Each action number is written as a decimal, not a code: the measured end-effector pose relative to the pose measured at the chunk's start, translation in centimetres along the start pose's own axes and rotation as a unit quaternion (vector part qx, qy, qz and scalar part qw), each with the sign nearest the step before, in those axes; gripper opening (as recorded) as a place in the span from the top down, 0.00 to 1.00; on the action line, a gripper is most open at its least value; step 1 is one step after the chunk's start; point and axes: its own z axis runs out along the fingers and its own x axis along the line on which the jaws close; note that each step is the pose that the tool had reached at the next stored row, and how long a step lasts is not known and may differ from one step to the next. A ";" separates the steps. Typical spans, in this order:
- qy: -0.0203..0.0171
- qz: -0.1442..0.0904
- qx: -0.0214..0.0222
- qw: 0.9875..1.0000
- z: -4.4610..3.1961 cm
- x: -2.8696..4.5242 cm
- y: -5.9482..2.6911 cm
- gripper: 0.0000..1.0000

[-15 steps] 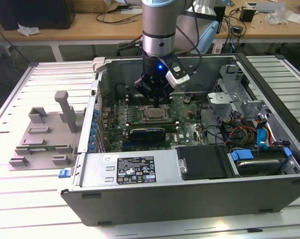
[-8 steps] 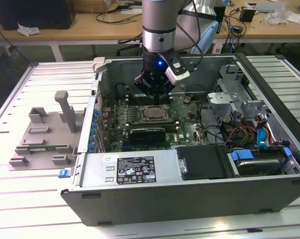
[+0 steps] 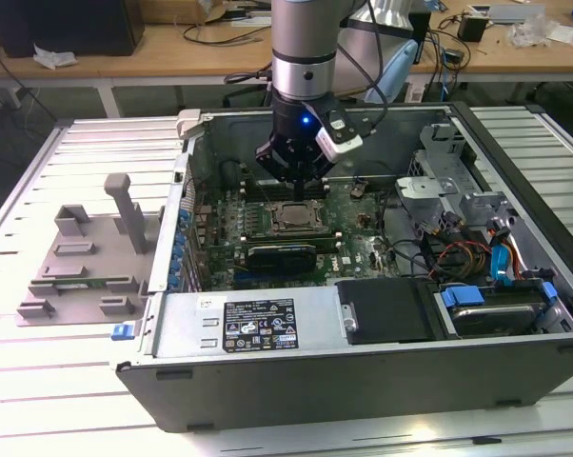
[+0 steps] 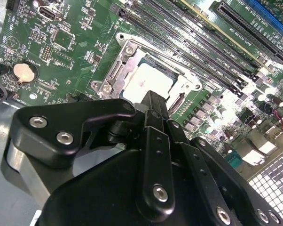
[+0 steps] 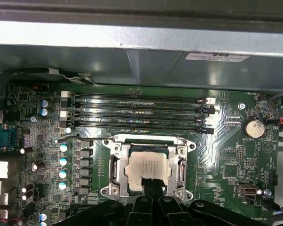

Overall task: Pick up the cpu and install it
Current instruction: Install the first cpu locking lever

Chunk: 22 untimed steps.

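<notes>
The cpu point(image 3: 294, 217) lies flat in the motherboard's socket inside the open computer case point(image 3: 363, 381). In both wrist views its pale silver top point(image 4: 144, 80) point(image 5: 148, 165) sits inside the metal socket frame point(image 5: 114, 162). My gripper point(image 3: 298, 193) hangs straight over the socket. Its black fingers are shut together with nothing between them. Their tips point(image 4: 154, 100) point(image 5: 150, 182) stand just over one edge of the cpu; I cannot tell whether they touch it.
A grey plastic tray point(image 3: 87, 257) with upright posts lies on the table at the exterior view's left. Memory slots point(image 5: 139, 113) run beside the socket. The power supply point(image 3: 258, 324), a drive cage and cables point(image 3: 496, 257) crowd the case's near and right sides.
</notes>
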 end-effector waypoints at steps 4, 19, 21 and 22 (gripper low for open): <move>0.000 0.000 0.000 1.000 0.00 0.67 0.03 0.89; 0.000 0.000 -0.001 1.000 0.04 6.52 0.37 0.89; 0.000 0.000 -0.001 1.000 -0.17 6.53 0.37 0.89; 0.000 0.000 -0.001 1.000 -0.32 6.52 0.37 0.89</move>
